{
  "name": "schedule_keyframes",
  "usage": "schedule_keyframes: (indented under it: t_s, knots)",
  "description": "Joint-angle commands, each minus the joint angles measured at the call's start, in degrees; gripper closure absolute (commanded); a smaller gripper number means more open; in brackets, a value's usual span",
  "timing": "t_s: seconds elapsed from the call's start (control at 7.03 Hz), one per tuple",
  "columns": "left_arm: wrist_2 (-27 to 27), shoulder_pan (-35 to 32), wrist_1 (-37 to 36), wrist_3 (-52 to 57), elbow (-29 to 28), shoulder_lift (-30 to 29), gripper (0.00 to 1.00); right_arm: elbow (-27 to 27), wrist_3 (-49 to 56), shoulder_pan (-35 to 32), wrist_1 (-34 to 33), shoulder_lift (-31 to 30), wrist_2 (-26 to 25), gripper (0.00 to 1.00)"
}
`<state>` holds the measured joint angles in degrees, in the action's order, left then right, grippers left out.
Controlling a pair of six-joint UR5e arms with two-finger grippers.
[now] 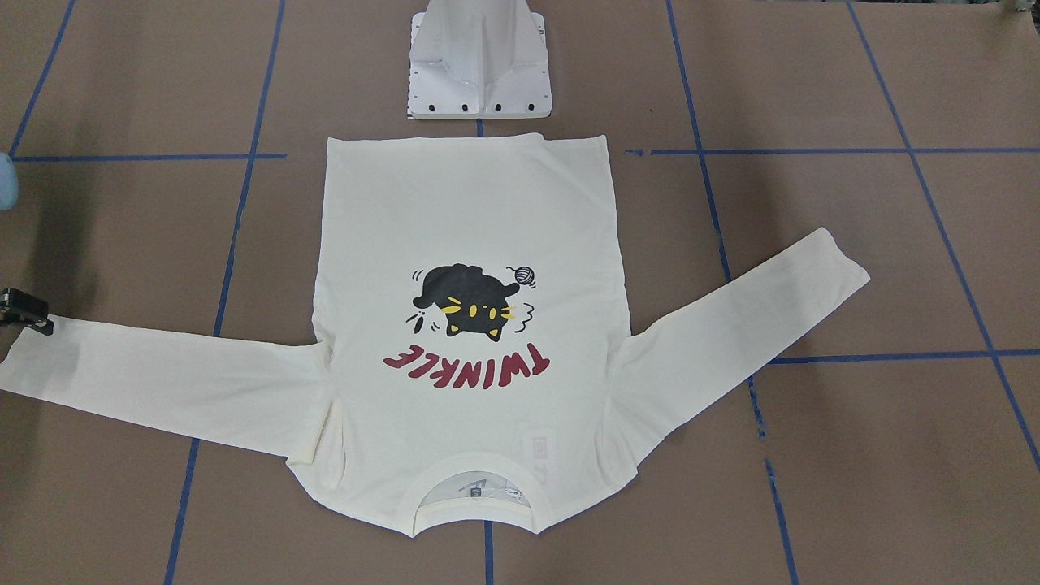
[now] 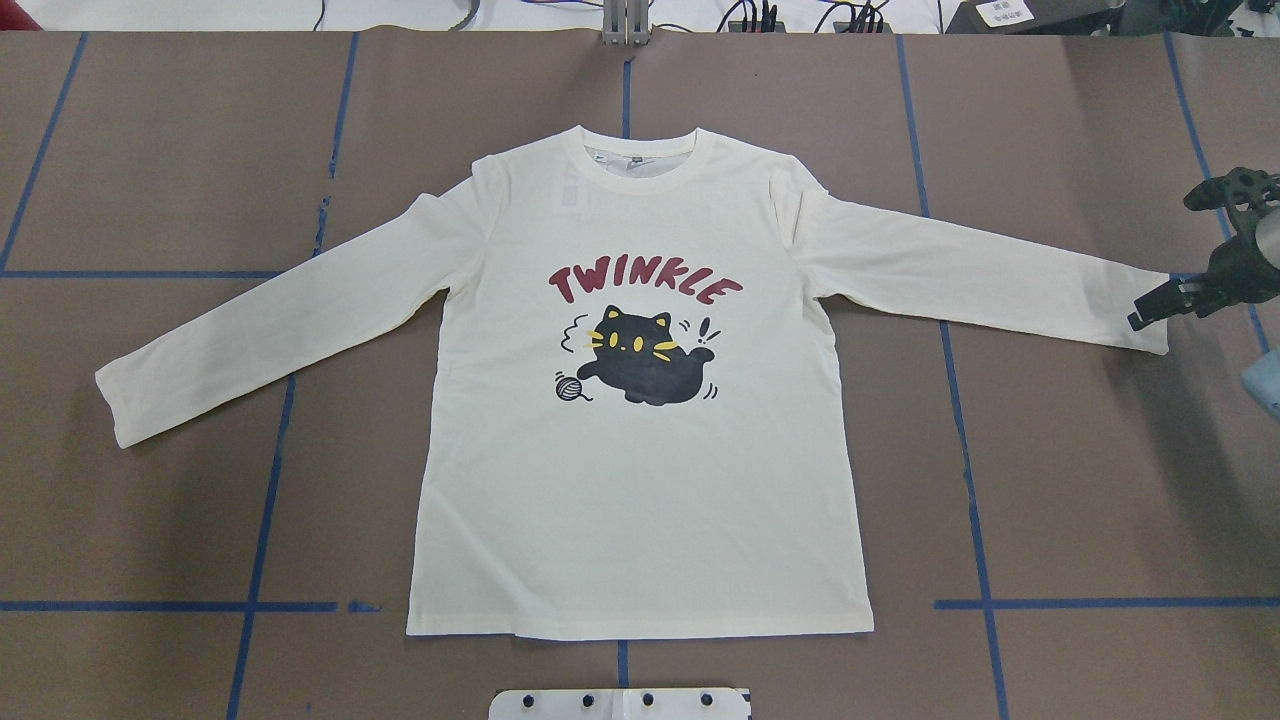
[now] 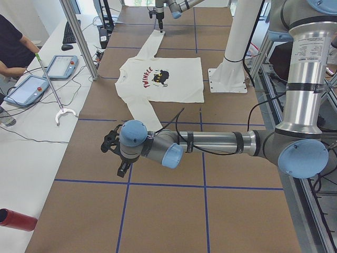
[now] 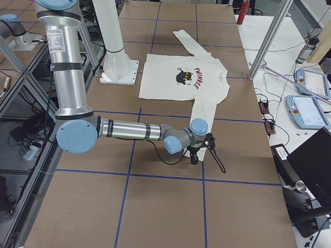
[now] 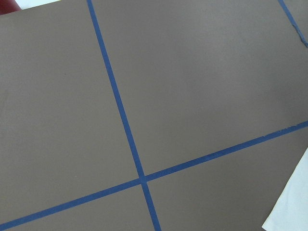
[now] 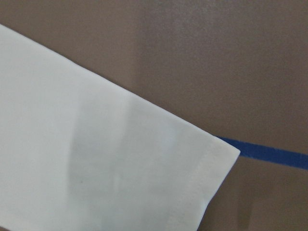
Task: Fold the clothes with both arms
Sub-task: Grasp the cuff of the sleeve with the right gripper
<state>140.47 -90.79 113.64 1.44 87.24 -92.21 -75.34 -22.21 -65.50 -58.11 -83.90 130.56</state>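
nearest us, by the white pedestal base (image 2: 620, 703), lies the straight hem (image 2: 640, 622) of the cream long-sleeved shirt (image 2: 640, 500). the shirt is spread flat and face up in the middle of the brown tabletop (image 2: 150, 520), roughly squared to the blue tape lines (image 2: 262, 500). we read this as the starting layout, with nothing folded yet.

further out sit the black cat print (image 2: 645, 360) and the red "twinkle" lettering (image 2: 645, 283), both uncovered. the sleeves run out to either side, so each arm has its own end to work.

the cuff on the robot's left (image 2: 115, 400) lies free. the left tool (image 3: 120, 164) hangs above bare tabletop just short of it, and its wrist camera catches only a corner of cloth at the picture's edge. only the side view shows that tool, so we cannot tell how wide it stands.

the right tool (image 2: 1150, 310) is low at the other cuff (image 6: 202, 187), with its tips over the sleeve's end. we judge it is placed for a pinch there, and it still grips no cloth, but we cannot tell whether it gapes.

farthest away, the ribbed collar (image 2: 640, 165) lies flat with its neck label showing.
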Motion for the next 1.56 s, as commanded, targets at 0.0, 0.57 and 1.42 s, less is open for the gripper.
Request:
schedule_keyframes:
  t_s: [0.0, 0.57, 1.42]
  knots:
    - [0.07, 0.0, 0.0, -0.04, 0.04, 0.01, 0.0, 1.15, 0.07, 0.2, 0.01, 0.14, -0.31, 0.0]
    - [0.07, 0.0, 0.0, 0.05, -0.14, 0.01, 0.0, 2.04, -0.02, 0.2, -0.16, 0.49, -0.57, 0.47]
    - [0.07, 0.0, 0.0, -0.12, -0.22, -0.16, 0.0, 0.37, -0.11, -0.32, 0.01, 1.89, -0.31, 1.0]
